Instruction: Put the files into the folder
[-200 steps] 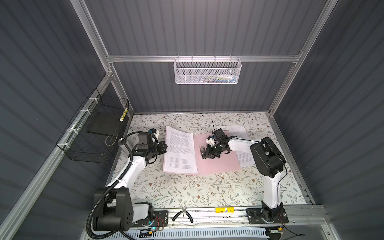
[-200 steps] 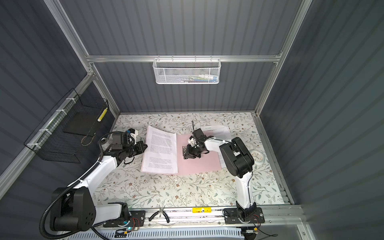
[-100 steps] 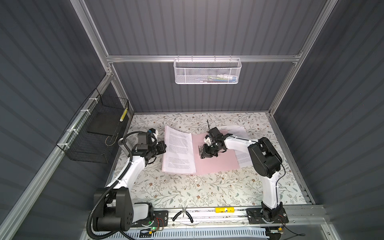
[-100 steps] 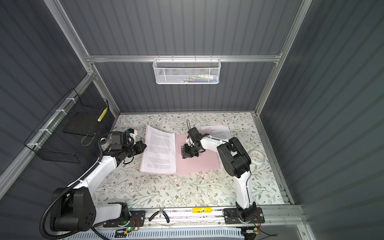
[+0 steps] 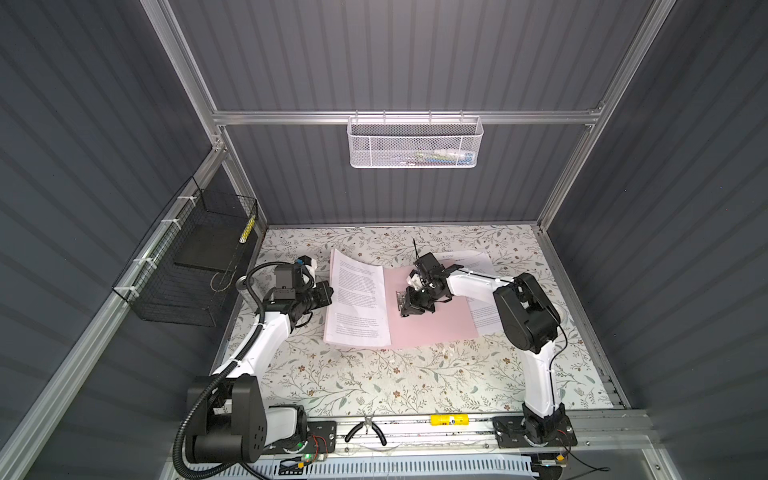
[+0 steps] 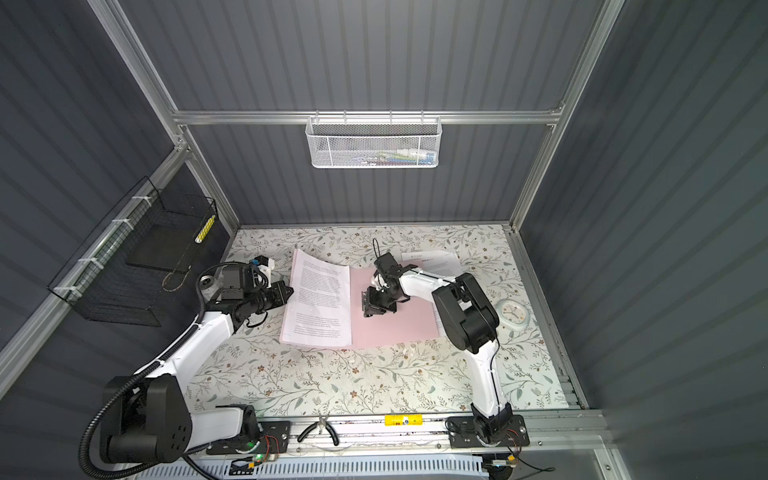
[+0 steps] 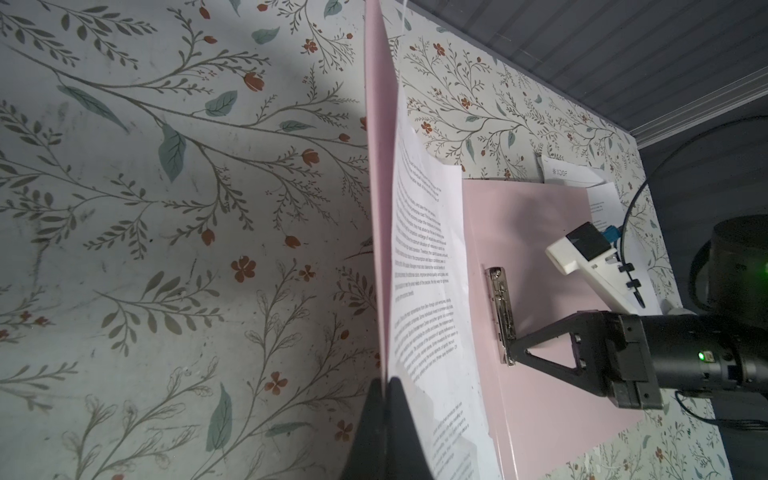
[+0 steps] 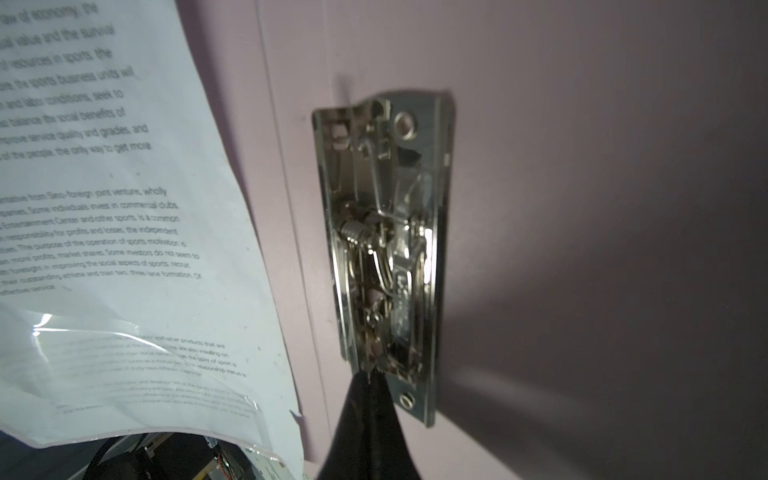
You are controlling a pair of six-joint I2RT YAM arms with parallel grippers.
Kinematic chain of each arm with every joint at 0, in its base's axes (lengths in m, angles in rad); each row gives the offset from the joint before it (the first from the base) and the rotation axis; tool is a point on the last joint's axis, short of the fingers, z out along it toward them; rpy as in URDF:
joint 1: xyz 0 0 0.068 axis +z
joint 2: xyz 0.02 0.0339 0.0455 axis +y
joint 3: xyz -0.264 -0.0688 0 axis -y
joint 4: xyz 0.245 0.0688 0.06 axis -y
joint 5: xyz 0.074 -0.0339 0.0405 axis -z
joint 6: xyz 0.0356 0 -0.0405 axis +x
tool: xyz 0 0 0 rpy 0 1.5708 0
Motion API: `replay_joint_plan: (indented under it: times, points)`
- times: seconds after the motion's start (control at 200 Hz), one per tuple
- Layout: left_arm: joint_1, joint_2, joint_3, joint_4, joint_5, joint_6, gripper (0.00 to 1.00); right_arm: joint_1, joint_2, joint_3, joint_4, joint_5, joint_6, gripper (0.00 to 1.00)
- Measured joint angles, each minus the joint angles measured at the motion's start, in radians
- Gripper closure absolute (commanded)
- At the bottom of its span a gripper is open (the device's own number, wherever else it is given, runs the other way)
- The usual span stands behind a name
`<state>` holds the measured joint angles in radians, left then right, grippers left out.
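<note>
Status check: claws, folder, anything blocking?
Left claw shut on lifted left leaf of folder, one sheet against it. Right claw shut, at the clip. Other sheets outside, under right arm.

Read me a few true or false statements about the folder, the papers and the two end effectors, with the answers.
1. The folder lies open on the table. True.
2. The left end effector is open and clear of everything. False: it is shut on the folder's raised leaf.
3. The right end effector is shut, its tip at the metal clip. True.
4. Every paper is inside the folder. False: printed sheets lie outside it, along its right edge.
5. The white mesh basket stands on the table. False: it hangs on the back wall.
</note>
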<state>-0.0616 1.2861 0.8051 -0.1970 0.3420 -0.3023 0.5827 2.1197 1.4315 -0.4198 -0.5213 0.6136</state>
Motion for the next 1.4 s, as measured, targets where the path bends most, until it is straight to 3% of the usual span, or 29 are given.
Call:
replay_joint_plan:
  times: [0.25,0.495,0.74,0.976,1.216,1.321,1.401]
  points:
    - [0.000,0.000,0.000,0.002,0.002,0.000,1.00,-0.002,0.015,0.027,-0.037,0.003,-0.018,1.00]
    - [0.000,-0.006,0.000,0.002,0.002,0.000,1.00,0.023,0.043,0.103,-0.141,0.113,-0.084,1.00]
    - [-0.001,-0.006,0.000,-0.013,-0.009,0.001,1.00,0.006,0.004,0.040,-0.089,0.111,-0.110,1.00]
    - [-0.013,0.007,0.000,-0.035,-0.001,0.001,1.00,-0.075,-0.032,-0.005,-0.060,0.011,-0.106,1.00]
    - [-0.011,0.025,0.005,-0.044,-0.004,0.007,1.00,-0.092,-0.036,-0.042,0.099,-0.185,0.040,1.00]
    - [-0.011,0.025,0.009,-0.046,-0.017,0.008,1.00,-0.085,-0.052,-0.064,0.103,-0.193,0.066,0.86]
    - [-0.011,0.025,0.009,-0.046,-0.017,0.008,1.00,-0.082,-0.069,-0.054,0.051,-0.158,0.039,0.81]
